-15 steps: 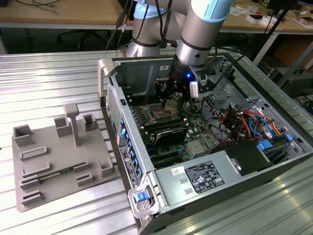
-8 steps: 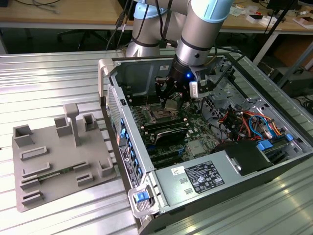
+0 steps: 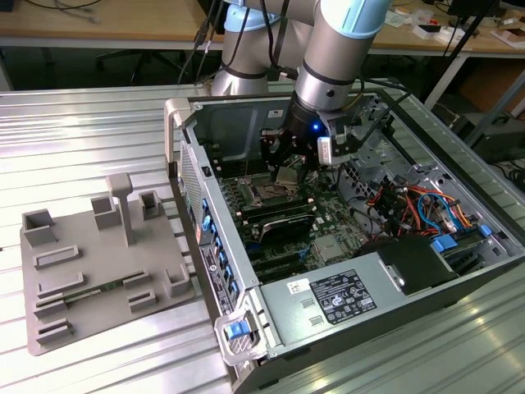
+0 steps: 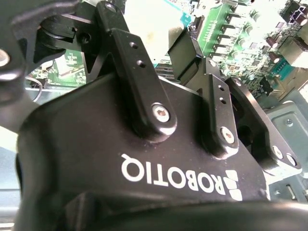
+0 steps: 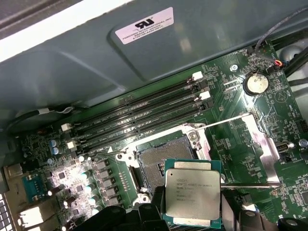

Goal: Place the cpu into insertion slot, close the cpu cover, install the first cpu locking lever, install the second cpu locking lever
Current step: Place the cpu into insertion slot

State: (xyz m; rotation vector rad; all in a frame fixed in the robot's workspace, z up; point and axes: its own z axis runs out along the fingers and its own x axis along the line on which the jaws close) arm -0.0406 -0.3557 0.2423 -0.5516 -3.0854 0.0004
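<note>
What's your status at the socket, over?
Gripper shut on cpu. Cpu over the slot edge, not seated. Cover swung open, slot uncovered.

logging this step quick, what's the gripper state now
The gripper is shut on the small flat square cpu with a silver-grey metal top.

We count one cpu (image 5: 192, 197), one insertion slot (image 5: 161, 163) and one cpu cover (image 5: 263, 144). In the first wrist view we also count four long black memory slots (image 5: 139, 115) and one coin cell battery (image 5: 255, 83). The exterior view gives us one open computer case (image 3: 215, 263) and one grey fixture plate (image 3: 90, 254).
</note>
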